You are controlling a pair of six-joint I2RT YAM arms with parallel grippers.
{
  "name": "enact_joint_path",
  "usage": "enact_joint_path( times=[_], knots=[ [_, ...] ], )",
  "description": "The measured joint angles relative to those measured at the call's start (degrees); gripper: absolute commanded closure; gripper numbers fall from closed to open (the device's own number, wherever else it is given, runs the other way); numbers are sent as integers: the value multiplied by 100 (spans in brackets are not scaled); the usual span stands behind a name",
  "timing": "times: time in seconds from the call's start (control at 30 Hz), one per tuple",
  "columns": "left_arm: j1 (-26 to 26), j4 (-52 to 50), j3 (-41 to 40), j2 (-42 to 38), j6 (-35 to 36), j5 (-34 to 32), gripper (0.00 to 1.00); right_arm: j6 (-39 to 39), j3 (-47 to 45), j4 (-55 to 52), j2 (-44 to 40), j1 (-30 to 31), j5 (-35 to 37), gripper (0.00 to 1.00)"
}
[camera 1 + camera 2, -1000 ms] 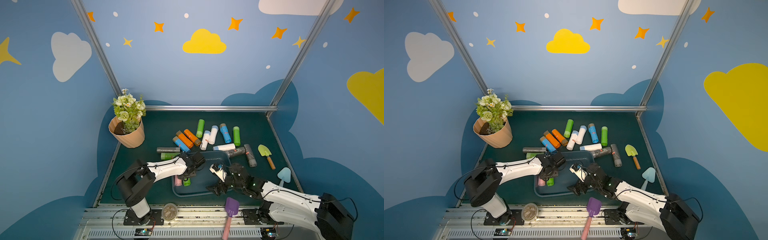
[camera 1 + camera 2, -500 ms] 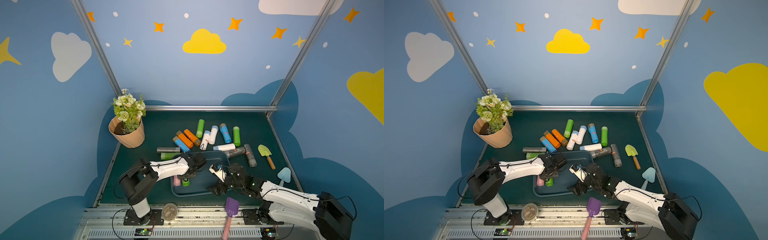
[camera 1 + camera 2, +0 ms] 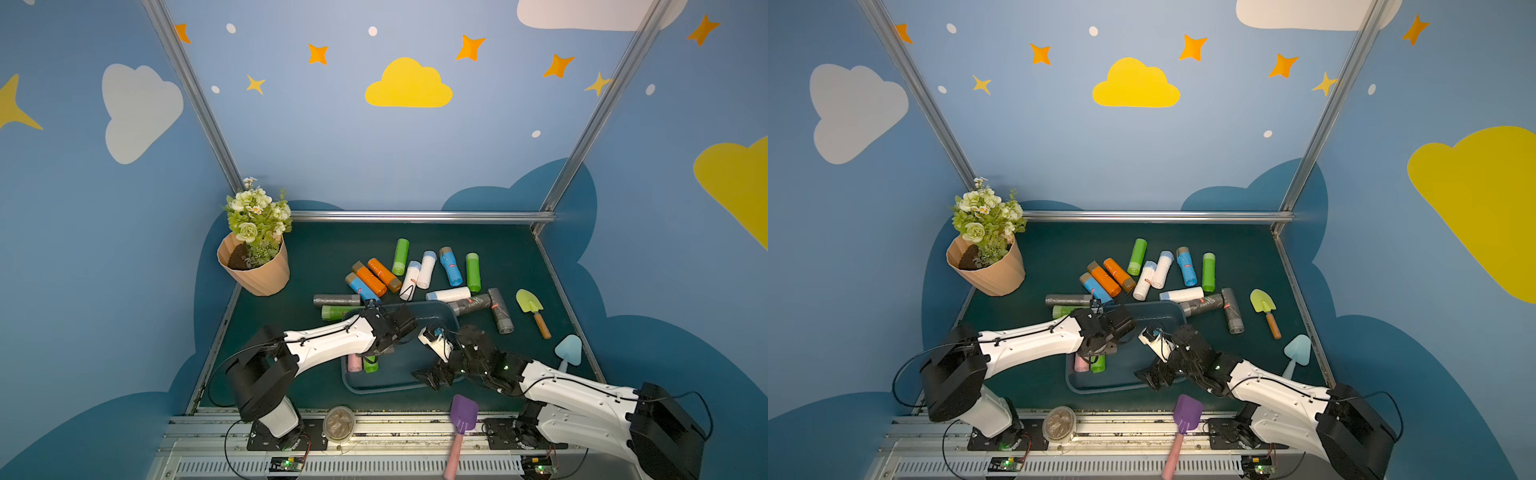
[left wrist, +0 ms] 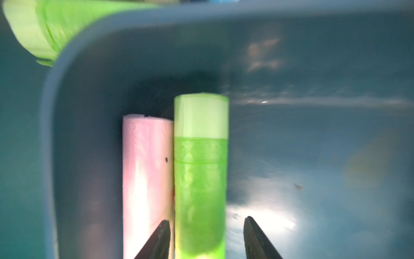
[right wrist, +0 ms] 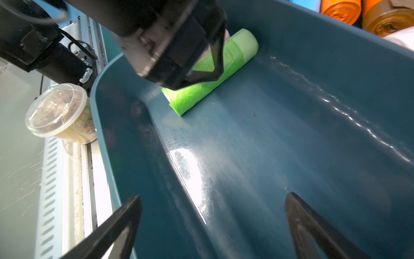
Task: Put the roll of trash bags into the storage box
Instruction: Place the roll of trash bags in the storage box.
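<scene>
Left hand (image 4: 205, 224) sat low inside the storage box (image 4: 89, 94), its fingers partly apart and straddling the green roll (image 4: 199, 179). One finger (image 4: 161, 235) was at the seam between the green roll and the pink roll (image 4: 145, 179). The other finger stood clear of the green roll with a gap, so it had no grip.

Green roll lay flat on the box floor, touching the pink roll side by side, near the box's left end wall. In both top views the ends of the green roll (image 3: 370, 366) (image 3: 1098, 364) and the pink roll (image 3: 354, 364) (image 3: 1080, 364) stuck out from under the left hand (image 3: 374, 353).

Right hand (image 5: 212, 201) was wide with nothing between its fingers. One fingertip was by the near rim, the other over bare box floor (image 5: 268, 157).

A second green roll (image 4: 33, 29) lay just outside the box's far corner. Loose rolls (image 3: 415, 274) were scattered on the bench (image 3: 498, 249) beyond the box (image 3: 397, 372). A lidded cup (image 5: 56, 107) stood just outside the near rim.
</scene>
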Motion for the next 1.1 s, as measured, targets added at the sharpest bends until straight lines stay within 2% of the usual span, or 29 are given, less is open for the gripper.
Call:
enact_joint_path(
  times=[0.37,0.63,0.83,1.1],
  knots=[
    [-63,358,59,-304,-33,44,54,337,0,-13,-7,-192,433,4],
    [-33,608,332,358,-37,57,55,745,59,-70,131,-785,632,5],
    [22,632,339,798,-61,101,55,881,146,-70,240,-898,638,5],
    [52,568,337,896,-149,138,55,968,221,-74,339,-953,691,5]
  ],
)
